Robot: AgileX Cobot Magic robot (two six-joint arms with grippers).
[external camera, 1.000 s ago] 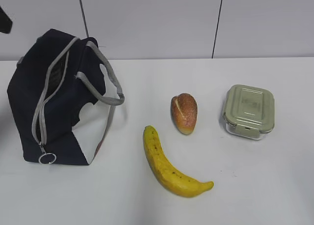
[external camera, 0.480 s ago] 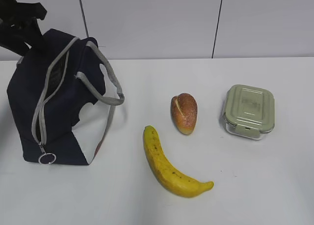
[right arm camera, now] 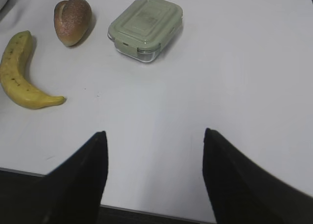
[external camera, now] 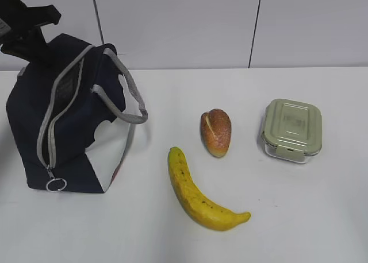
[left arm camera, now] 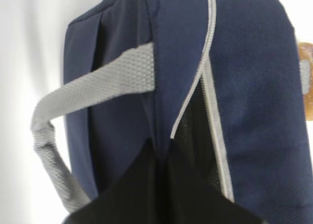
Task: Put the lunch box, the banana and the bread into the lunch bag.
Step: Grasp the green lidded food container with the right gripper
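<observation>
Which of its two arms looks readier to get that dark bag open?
The left. Its tool is at the top rear of the navy fabric lunch bag, beside the grey zipper. The right tool hangs open over bare white table.

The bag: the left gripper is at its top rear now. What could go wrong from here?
1. The bag stands unsupported on the table; a push or pull from the left gripper might tip or drag it.
2. Its zipper is undone but the gap is narrow, so the lunch box might not fit in yet.
3. The strap hangs toward the bread and banana and might snag a passing gripper.
</observation>
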